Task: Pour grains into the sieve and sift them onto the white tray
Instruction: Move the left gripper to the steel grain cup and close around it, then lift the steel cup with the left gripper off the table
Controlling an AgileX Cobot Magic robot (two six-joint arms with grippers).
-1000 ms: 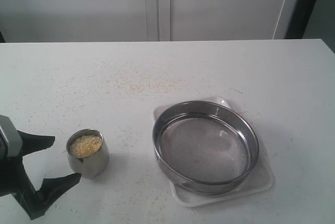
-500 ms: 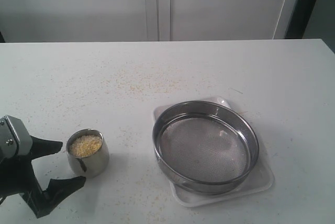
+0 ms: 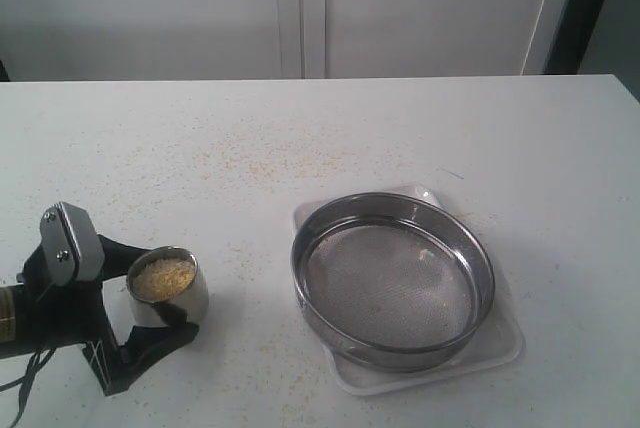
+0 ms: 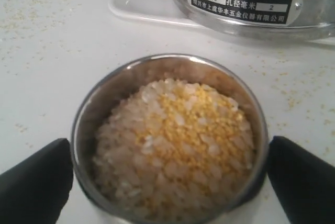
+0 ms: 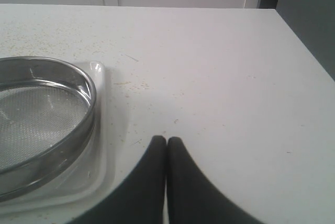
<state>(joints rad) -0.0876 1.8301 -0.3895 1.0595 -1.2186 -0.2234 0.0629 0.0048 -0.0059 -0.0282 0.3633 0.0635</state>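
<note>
Exterior view: one steel cup of grains at seven o'clock, left gripper spread wide astride it. One sieve sits on one white tray at four o'clock, bare table between. Right gripper pinched closed beside the tray.

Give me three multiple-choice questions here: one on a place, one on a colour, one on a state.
1. Where does the sieve sit? A on a shelf; B on the white tray; C in a sink.
2. What colour are the grains in the cup? A black; B green; C whitish and yellow.
3. How is the left gripper? A open around the cup; B shut on a spoon; C out of view.
Answers: B, the tray's rim shows around the sieve; C, pale and yellow grains fill it; A, fingers flank the cup.
</note>
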